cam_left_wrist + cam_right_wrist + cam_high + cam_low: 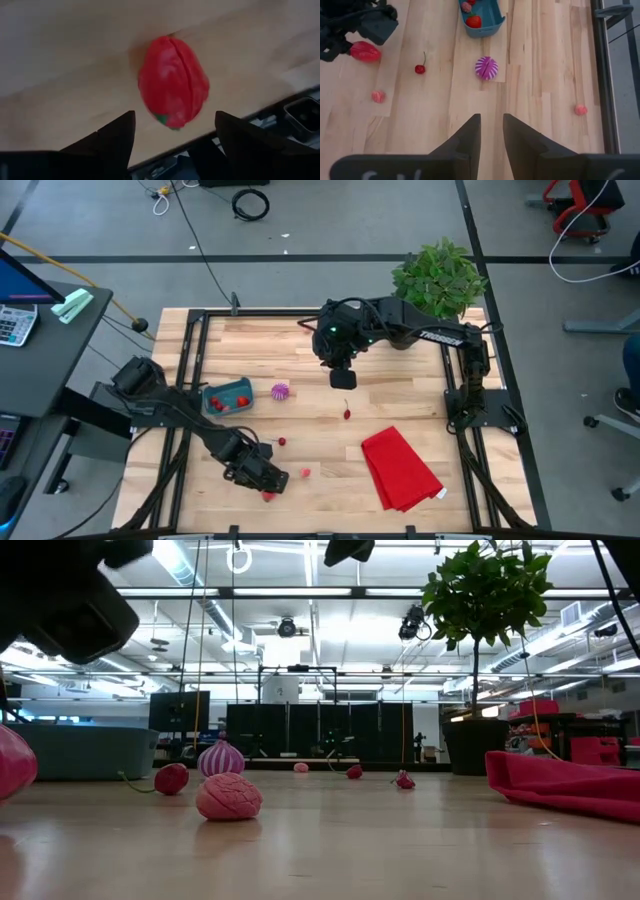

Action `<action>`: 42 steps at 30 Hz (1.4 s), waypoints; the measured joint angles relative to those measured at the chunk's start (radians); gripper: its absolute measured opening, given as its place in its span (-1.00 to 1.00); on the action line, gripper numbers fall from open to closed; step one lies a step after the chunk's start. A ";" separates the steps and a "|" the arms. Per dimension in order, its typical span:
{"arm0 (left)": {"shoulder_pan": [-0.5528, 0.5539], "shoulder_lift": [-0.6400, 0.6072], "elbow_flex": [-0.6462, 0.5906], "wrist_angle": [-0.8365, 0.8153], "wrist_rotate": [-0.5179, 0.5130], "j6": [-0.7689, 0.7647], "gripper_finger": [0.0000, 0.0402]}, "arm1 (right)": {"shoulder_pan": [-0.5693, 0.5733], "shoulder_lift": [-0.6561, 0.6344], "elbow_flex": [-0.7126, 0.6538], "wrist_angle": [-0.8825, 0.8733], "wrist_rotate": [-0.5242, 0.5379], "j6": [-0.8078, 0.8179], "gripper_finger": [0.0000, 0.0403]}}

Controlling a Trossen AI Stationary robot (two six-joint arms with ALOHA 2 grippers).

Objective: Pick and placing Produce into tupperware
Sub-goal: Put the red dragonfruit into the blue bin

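Note:
The large red oval piece (174, 82) lies on the wood near the table's near edge (268, 495). My left gripper (175, 120) is open, with a finger on either side of the oval's near end and touching nothing. The teal tupperware (228, 396) sits on the table's left part and holds a red piece (474, 21) and a pink one (466, 6). The purple-and-white piece (280, 391) lies just right of it. Two cherries (282, 442) (346, 413) and a pink piece (304, 473) are scattered about. My right gripper (342, 378) hangs above the table's middle, narrowly open.
A red folded cloth (400, 468) lies on the right near part of the table. A potted plant (440, 280) stands at the far right corner. Another pink piece (580, 109) lies toward the far edge. Bare wood shows between the cloth and the tupperware.

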 joint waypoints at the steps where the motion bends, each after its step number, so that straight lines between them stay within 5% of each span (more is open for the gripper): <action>1: -0.003 0.008 0.000 -0.001 -0.001 0.000 0.40 | -0.003 0.000 0.000 0.000 0.000 0.000 -0.56; 13: 0.002 0.085 -0.002 0.010 -0.007 0.014 0.37 | -0.029 0.000 0.000 0.019 0.000 0.003 -0.57; 26: 0.031 0.103 0.000 0.005 0.004 0.055 0.12 | -0.033 0.000 0.000 0.034 0.000 0.004 -0.57; 36: 0.061 0.102 0.000 -0.009 -0.001 0.137 0.29 | -0.033 0.000 0.000 0.034 0.000 0.012 -0.57; 42: 0.062 0.101 0.001 -0.017 -0.007 0.141 0.16 | -0.033 0.000 0.000 0.034 0.000 0.012 -0.57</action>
